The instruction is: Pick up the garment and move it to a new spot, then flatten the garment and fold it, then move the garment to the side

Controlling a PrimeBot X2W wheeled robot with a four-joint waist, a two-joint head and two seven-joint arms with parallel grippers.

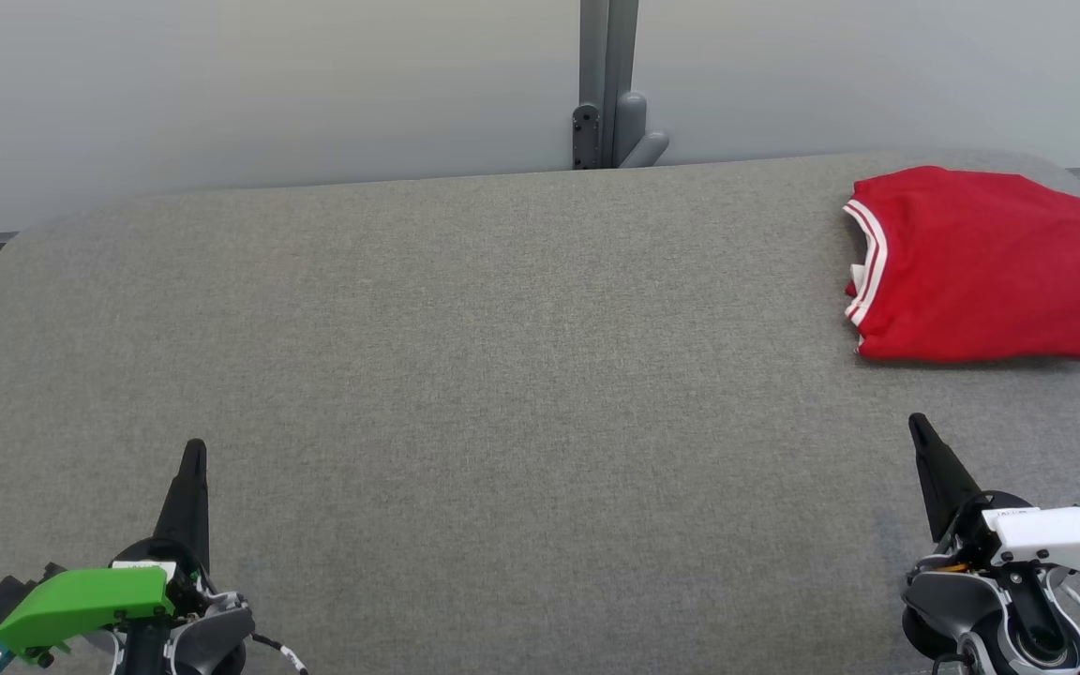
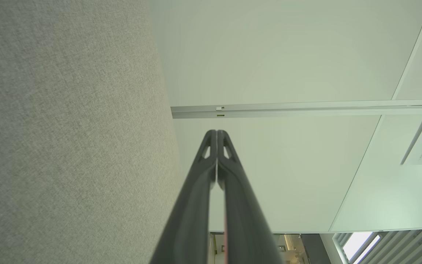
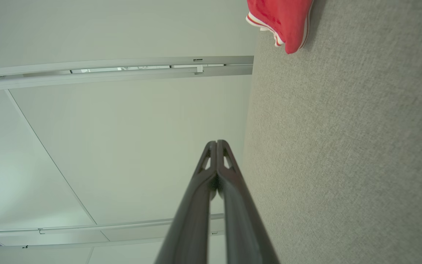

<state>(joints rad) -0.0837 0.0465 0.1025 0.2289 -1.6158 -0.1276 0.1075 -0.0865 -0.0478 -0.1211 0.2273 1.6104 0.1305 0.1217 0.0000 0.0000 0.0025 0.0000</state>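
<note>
The garment (image 1: pixel 985 267) is a red shirt with white-striped trim, folded into a compact rectangle at the far right of the grey table (image 1: pixel 502 375). A corner of the garment (image 3: pixel 280 22) shows at the top of the right wrist view. My right gripper (image 1: pixel 920 429) is shut and empty, low at the right, a short way in front of the garment and apart from it. At the lower left my left gripper (image 1: pixel 194 450) is shut and empty, far from the garment. Both wrist views show the fingers pressed together, left gripper (image 2: pixel 217 132) and right gripper (image 3: pixel 217 142).
The table's grey fabric top is rounded at its far corners. Behind it stands a pale wall with a grey post and bracket (image 1: pixel 607 94) at the middle of the far edge.
</note>
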